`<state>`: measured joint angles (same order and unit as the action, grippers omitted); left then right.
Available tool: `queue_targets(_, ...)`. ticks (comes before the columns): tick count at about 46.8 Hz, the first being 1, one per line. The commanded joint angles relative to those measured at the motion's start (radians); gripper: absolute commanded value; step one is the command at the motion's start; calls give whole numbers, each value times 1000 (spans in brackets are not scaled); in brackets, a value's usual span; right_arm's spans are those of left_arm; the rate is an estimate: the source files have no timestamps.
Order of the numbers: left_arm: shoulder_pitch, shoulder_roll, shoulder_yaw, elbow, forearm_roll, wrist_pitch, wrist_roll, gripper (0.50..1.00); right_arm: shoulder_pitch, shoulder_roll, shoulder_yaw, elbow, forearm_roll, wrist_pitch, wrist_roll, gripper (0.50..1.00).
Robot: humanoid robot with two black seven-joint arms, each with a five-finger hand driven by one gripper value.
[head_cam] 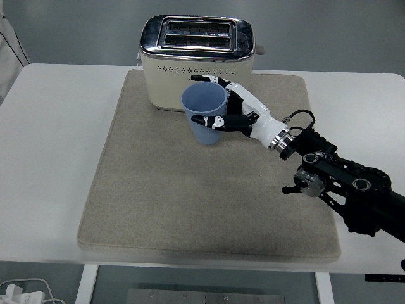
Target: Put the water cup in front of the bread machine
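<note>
I see the blue water cup (204,115) upright, just in front of the bread machine (197,63), over the beige mat (190,202) on the white worktop (50,126). Right robot hand (231,113) has its fingers wrapped round the cup.

The bread machine (197,62) stood at the back of the mat (190,209); the water cup (205,114), in my right hand (237,114), was just before it.
</note>
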<state>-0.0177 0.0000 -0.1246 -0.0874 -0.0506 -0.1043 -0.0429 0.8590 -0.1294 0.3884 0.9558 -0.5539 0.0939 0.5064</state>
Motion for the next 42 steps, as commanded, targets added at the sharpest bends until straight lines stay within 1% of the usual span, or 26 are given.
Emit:
queue_targets(1, 1, 0, 0, 0, 0, 0, 0, 1000, 8, 17, 1, -8, 0, -11, -2, 500)
queue_targets(5, 1, 0, -1, 0, 0, 0, 0, 1000, 12, 40, 1, -28, 0, -25, -20, 500)
queue_targets(11, 1, 0, -1, 0, 0, 0, 0, 1000, 14, 71, 0, -43, 0, -29, -26, 500)
queue_targets(17, 1, 0, 0, 0, 0, 0, 0, 1000, 14, 100, 0, -63, 0, -59, -51, 500)
queue_targets(24, -1, 0, 0, 0, 0, 0, 0, 1000, 15, 125, 1, -94, 0, -65, -63, 500)
queue_targets(33, 1, 0, 0, 0, 0, 1, 0, 1000, 15, 129, 1, -121, 0, -106, -78, 500)
queue_targets(42, 1, 0, -1, 0, 0, 0, 0, 1000, 14, 129, 1, -123, 0, -109, -85, 500)
